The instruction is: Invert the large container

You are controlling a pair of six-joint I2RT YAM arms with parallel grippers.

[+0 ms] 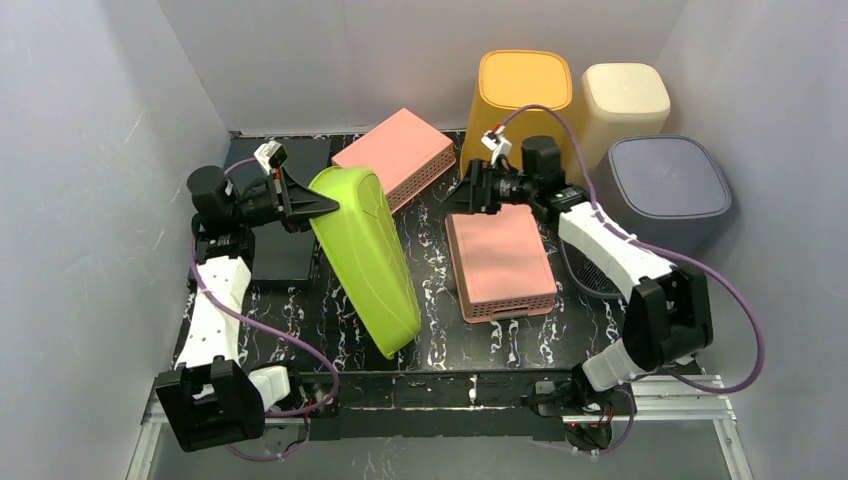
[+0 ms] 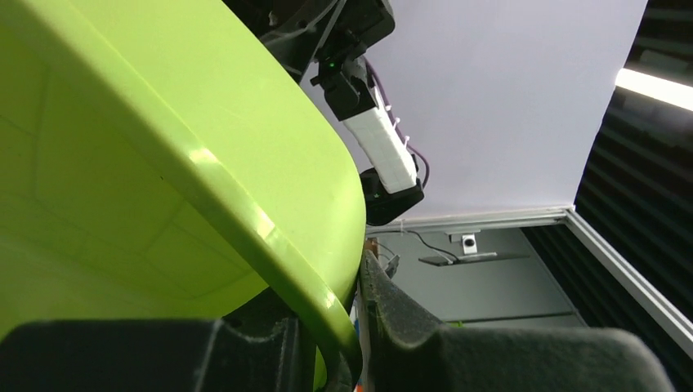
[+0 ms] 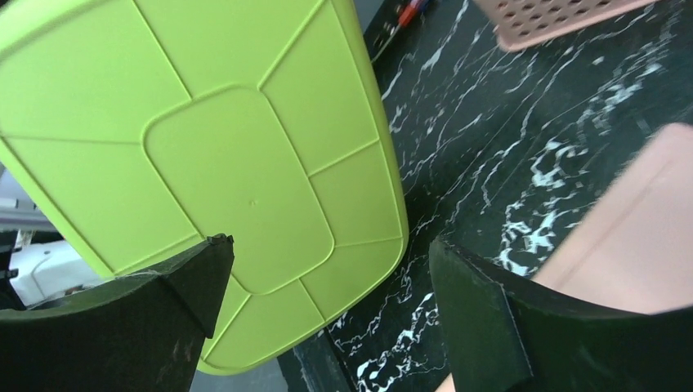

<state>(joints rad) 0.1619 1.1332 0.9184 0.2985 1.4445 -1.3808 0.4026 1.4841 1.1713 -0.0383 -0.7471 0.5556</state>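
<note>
The large green container (image 1: 365, 255) leans on one edge just right of my left claw (image 1: 330, 205), which pinches its rim, while my right claw (image 1: 468, 190) gapes empty facing its base, so I fear that lone pinch slipping and dropping it.

In your top view the lime-green container (image 1: 365, 255) covers part of the black box (image 1: 280, 262) at left centre, and one fingertip of the left gripper (image 1: 330, 205) is hidden against its rim. Right of centre, the right arm (image 1: 610, 250) hides most of a dark mesh item (image 1: 590, 282) you cannot identify. On the left wrist view the container runs off the left and top edges. On the right wrist view the pink basket (image 3: 629, 245) at lower right is blurred and cropped, and a red-and-blue object (image 3: 411, 11) at the top edge is too small to name.
</note>
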